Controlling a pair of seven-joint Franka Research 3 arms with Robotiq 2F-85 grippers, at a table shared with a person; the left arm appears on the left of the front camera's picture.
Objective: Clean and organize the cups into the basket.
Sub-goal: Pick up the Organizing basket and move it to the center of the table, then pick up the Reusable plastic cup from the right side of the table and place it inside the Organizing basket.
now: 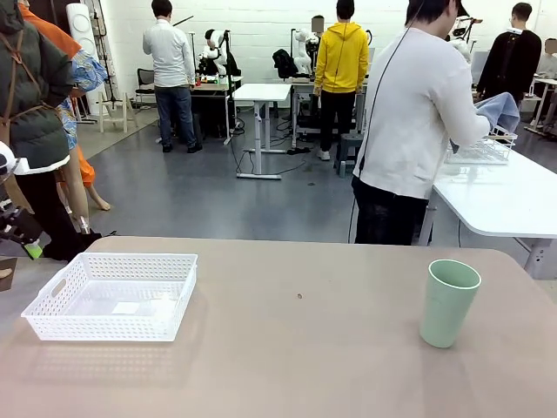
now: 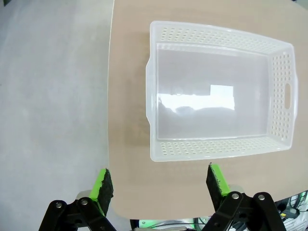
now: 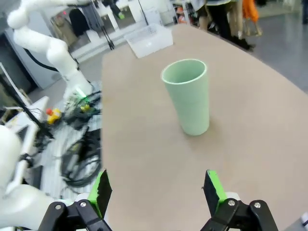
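The pale brown matte tabletop [image 1: 331, 374] is rounded at the corners, and its edge runs close beside the left gripper [image 2: 161, 185], just past the finger on the picture's left in the left wrist view. The shallow white plastic lattice basket [image 2: 221, 147] lies ahead of those jaws and below them, nothing in it, offset toward the other finger. It looks light. A low approach could catch the rolled rim and slide it toward that edge.

The tall pale mint green tapered cup [image 3: 188, 96] stands upright, mouth up, ahead of the right gripper [image 3: 157, 187]. It falls between the lines of the two fingers, nearer the one on the picture's right in the right wrist view. Both grippers have their jaws spread wide and hold nothing.

The main risk is the cup itself. It is tall on a narrow base, so one green pad [image 3: 214, 187] arriving first would likely tip it and send it rolling. Its taper may also let it slip downward out of a weak grip. In the front view the cup [image 1: 448, 305] is well apart from the basket [image 1: 104, 326], so the carry is long.
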